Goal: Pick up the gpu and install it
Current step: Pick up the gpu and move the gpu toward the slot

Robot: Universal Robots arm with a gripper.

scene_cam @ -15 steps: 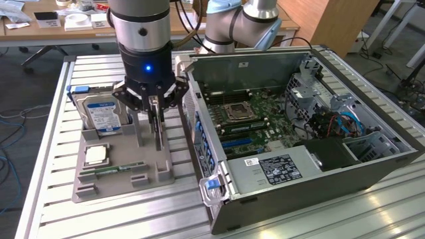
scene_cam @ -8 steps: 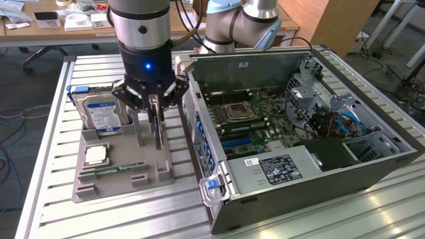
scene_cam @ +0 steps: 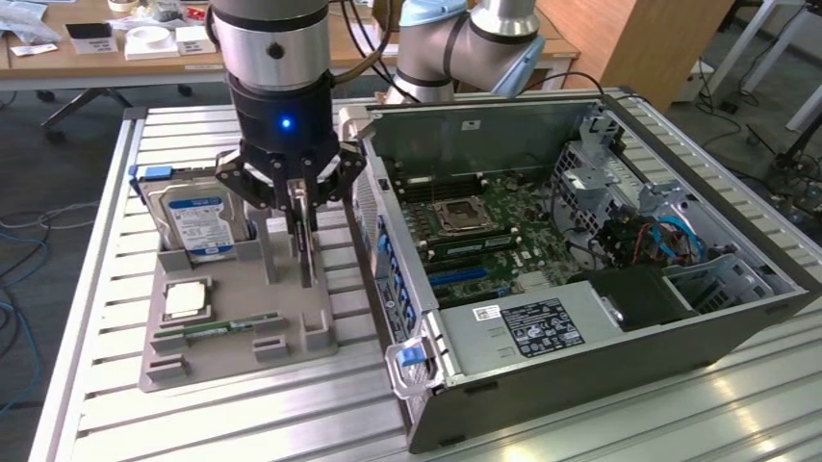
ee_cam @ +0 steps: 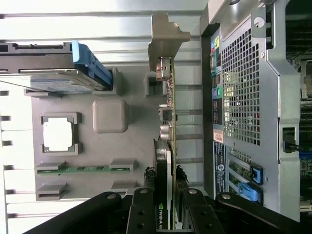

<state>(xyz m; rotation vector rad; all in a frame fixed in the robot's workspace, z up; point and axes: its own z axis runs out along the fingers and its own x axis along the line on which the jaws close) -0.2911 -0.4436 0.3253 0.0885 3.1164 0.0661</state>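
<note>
Slatted metal table [scene_cam: 115, 318] carries an open PC case [scene_cam: 603, 366] lying on its side, motherboard facing up, toward the exterior view's right. Robot arm [scene_cam: 276, 48] comes straight down beside the case, over a gray parts tray [scene_cam: 231, 361] that sits just beside the case's rear panel. HDD [scene_cam: 199, 221] w/ blue-white label stands on edge at the tray corner away from the case, on the arm-base end. The gpu [scene_cam: 306, 241] is held upright in the gripper, clear of the slotted posts along the tray edge nearest the case. In the wrist view the gpu [ee_cam: 168, 112] is seen edge-on, its silver bracket [ee_cam: 165, 34] at the end away from the gripper. Gripper [scene_cam: 303, 207] straddles the card from above, half-closed, fingers [ee_cam: 146, 195] pressed against both faces. CPU [scene_cam: 187, 300] lies flat in a square pocket mid-tray. RAM stick [scene_cam: 218, 327] lies in clips btwn the CPU and the tray's opposite end.
</note>
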